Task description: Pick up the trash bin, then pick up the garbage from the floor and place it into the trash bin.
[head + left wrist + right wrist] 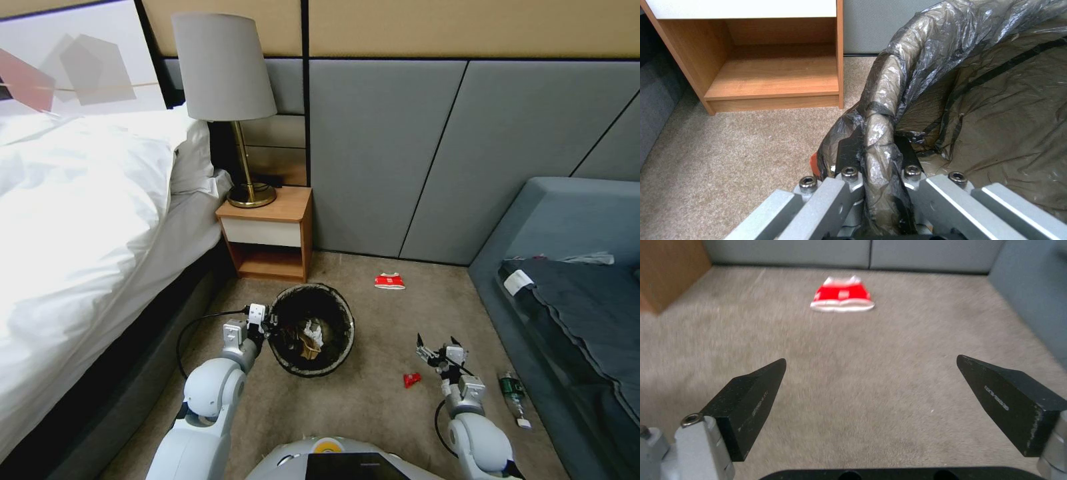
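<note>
At the lower centre of the head view, the trash bin [311, 330] is tilted open toward the camera, with crumpled white tissue [311, 329] and brown paper [308, 347] inside; its depth is hard to make out. The left gripper [879, 156] pinches its bag-covered rim. The right gripper [871, 396] hangs spread over carpet, a red-and-white wrapper [842, 299] beyond it.

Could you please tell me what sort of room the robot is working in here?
Most likely a hotel bedroom: a bed with white linen, a bedside table carrying a lamp, padded wall panels, and a grey sofa on carpet.
</note>
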Tool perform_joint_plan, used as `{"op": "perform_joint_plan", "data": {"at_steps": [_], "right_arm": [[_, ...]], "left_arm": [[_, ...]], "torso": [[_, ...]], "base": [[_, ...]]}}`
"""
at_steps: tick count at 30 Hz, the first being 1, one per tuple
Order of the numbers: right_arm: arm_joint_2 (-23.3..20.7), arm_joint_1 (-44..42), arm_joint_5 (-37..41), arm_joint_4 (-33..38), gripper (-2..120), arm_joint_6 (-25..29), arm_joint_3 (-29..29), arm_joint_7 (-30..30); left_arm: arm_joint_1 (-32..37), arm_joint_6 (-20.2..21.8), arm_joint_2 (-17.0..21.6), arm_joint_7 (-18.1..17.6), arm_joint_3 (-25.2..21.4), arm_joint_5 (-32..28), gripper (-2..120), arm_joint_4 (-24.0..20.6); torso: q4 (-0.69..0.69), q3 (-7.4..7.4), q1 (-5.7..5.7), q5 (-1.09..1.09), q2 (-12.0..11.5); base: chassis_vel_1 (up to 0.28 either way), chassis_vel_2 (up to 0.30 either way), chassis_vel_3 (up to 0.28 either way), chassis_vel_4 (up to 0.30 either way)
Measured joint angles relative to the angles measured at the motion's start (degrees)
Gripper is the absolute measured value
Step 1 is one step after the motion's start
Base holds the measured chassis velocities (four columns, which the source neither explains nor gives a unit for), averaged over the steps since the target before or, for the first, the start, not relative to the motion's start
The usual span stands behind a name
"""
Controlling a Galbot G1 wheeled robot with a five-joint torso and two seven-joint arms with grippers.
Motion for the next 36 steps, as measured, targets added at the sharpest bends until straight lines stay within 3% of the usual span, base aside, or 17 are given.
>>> {"op": "perform_joint_plan", "data": {"at_steps": [4,8,15,21,27,36], "right_arm": [[-1.56,0.58,2.92,-1.77,100,-1.73,0.30,-0.83],[-5.34,5.06,5.10,-10.58,100,-2.78,-0.03,-5.71],[-6.66,7.92,4.82,-19.74,100,-3.31,-2.32,-9.41],[-6.77,9.26,4.44,-23.49,100,-2.97,-2.86,-10.87],[-7.95,12.48,1.40,-31.85,100,0.98,-3.29,-15.86],[-6.93,16.29,-3.03,-42.39,100,5.62,-4.36,-14.47]], "left_arm": [[0.04,-0.01,0.01,-0.01,-0.04,-0.06,1,-0.03],[0.06,-0.01,0.13,-0.02,0.03,-0.24,1,-0.51],[0.37,-0.01,0.36,-0.06,-0.32,-0.47,1,-0.88],[0.57,-0.01,0.27,-0.07,-0.33,-0.47,1,-0.93],[0.77,-0.01,0.43,-0.08,-0.31,-0.45,1,-1.19],[0.91,-0.01,0.45,-0.08,-0.21,-0.36,1,-1.05]], "torso": [[0.00,0.00,0.00,0.00,0.00],[0.02,0.00,0.00,-0.01,0.00],[0.00,0.00,0.00,0.00,0.00],[0.00,0.00,0.00,0.00,0.00],[0.01,0.00,0.00,0.00,0.00],[0.00,0.00,0.00,0.00,0.00]], "base": [[0.000,0.000,0.000,0.000],[0.000,0.000,0.000,0.000],[0.000,0.000,0.000,0.000],[0.000,0.000,0.000,0.000],[0.000,0.000,0.000,0.000],[0.000,0.000,0.000,0.000]]}}
